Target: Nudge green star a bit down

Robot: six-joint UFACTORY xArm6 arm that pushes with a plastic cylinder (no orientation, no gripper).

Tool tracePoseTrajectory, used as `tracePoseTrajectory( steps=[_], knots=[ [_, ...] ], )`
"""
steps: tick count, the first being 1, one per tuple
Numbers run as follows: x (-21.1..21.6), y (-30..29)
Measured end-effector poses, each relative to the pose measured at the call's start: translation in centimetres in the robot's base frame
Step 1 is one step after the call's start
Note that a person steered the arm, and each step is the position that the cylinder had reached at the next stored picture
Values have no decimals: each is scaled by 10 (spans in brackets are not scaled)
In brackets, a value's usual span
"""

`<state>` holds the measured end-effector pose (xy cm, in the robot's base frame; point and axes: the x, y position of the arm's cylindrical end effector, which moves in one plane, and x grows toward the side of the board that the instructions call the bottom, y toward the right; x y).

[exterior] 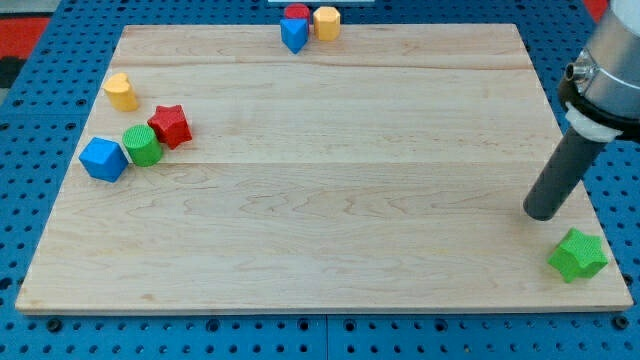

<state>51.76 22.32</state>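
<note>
Bench of pale wood fills most of the view, lying on a blue pegboard. The arm comes in from the view's top right as a dark rod, and my tip rests on the wood near the right edge; there are no jaws on this rig, so nothing can be said of them being apart or together. The green star sits in the bottom right corner, just below and to the right of my tip, with a small gap between them. At the view's left is a cluster: a blue block, a green cylinder touching it, and a red star beside that, with a yellow block a little above. At the top edge a second blue block, a red block and a yellow hexagonal block huddle together.
</note>
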Motion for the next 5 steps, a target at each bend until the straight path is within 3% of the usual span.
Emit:
tracePoseTrajectory(
  steps=[5],
  knots=[
    [35,0]
  ],
)
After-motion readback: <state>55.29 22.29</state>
